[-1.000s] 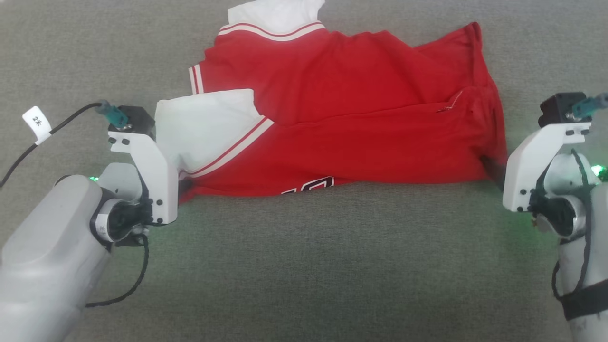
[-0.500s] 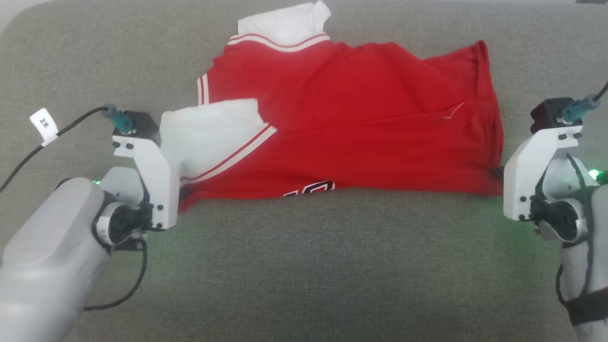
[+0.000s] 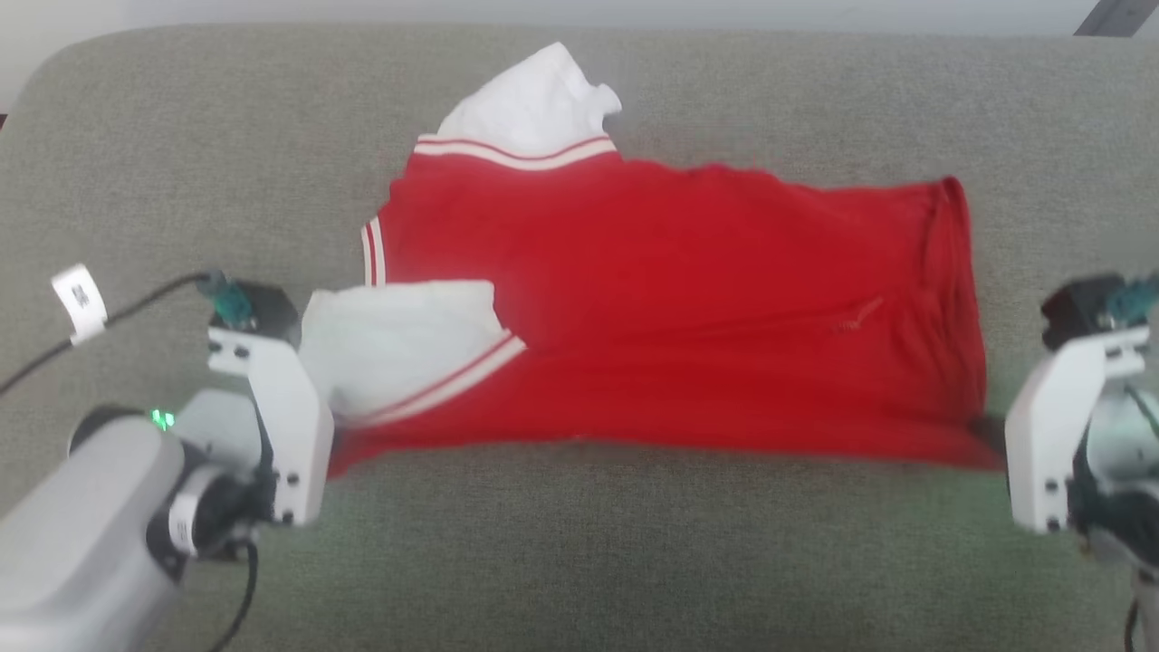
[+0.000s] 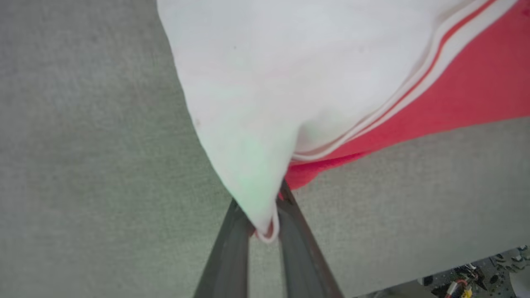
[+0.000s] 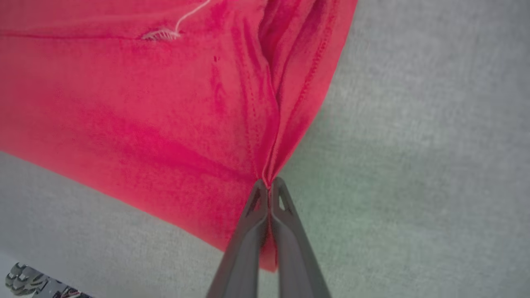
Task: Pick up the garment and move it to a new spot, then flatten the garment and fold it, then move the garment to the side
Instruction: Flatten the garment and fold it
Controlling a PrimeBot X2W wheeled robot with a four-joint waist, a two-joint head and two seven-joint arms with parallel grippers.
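Two grips on garment: left claw clamped on white-panel corner, right claw clamped on red hem corner; grey fabric surface beneath.

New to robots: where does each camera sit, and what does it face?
Head view: on the head, looking down at the jersey on a grey surface; left arm and right arm show.
Left wrist: on that wrist, along its fingers, jaws pinching white corner.
Right wrist: likewise, its fingers, jaws pinching red hem.
All share the jersey and surface.
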